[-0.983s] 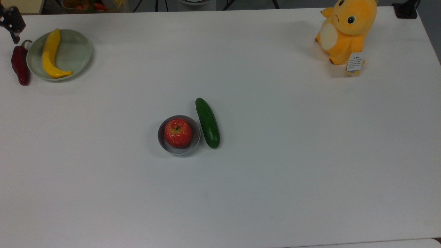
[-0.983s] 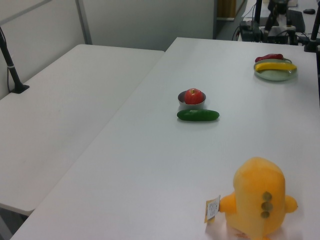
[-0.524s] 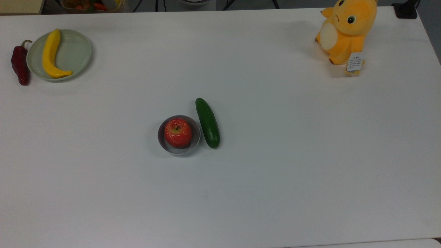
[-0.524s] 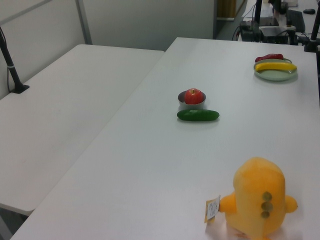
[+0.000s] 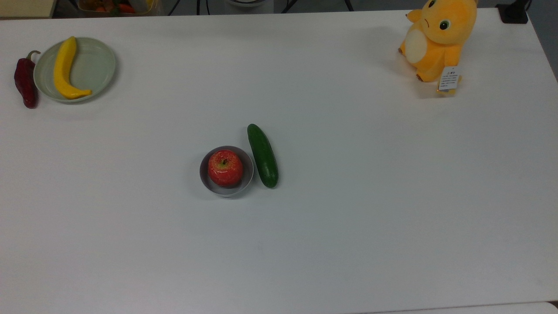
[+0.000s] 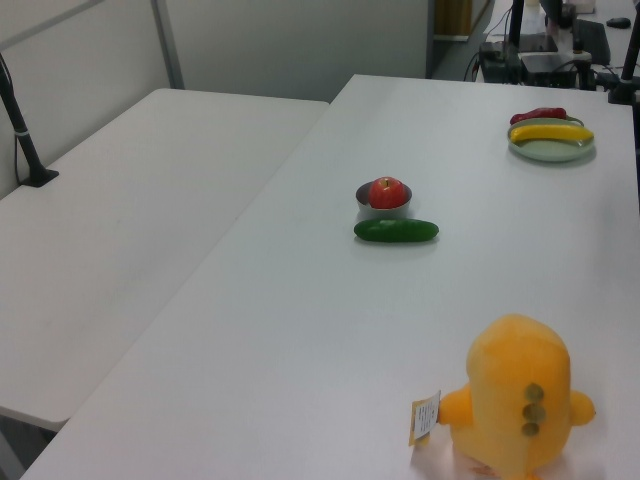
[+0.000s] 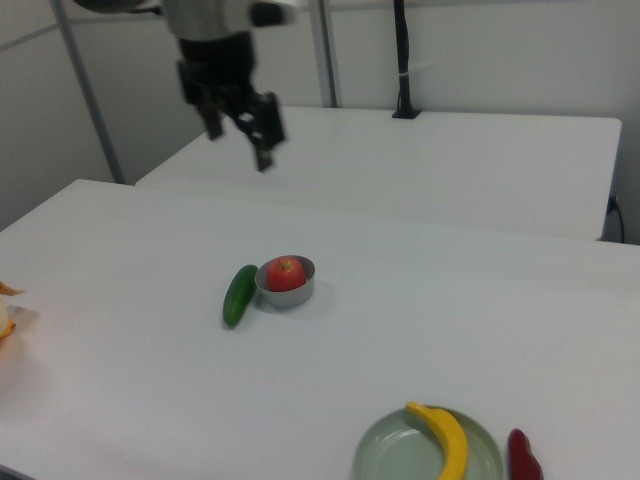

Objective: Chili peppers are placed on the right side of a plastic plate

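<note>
A glossy dark-red chili pepper [image 5: 25, 81] with a curved green stem lies on the table, just off the pale grey-green plastic plate [image 5: 94, 65], on the plate's left in the top view. In the right view the chili pepper [image 7: 523, 458] lies to the right of the plate [image 7: 395, 456], close to its rim. In the left view the chili pepper [image 6: 537, 115] lies behind the plate [image 6: 551, 151]. My gripper [image 7: 238, 140] hangs high above the table in the right view, far from both, open and holding nothing.
A yellow banana [image 5: 64, 69] lies in the plate. At mid-table a red apple [image 5: 225, 168] sits in a small grey bowl [image 5: 247, 162], with a green cucumber [image 5: 263, 156] beside it. An orange plush toy [image 5: 438, 37] stands at the top view's upper right.
The gripper, seen one second ago just above the chili at the top view's upper left corner, has lifted out of the top view. The chili and plate have not moved.
</note>
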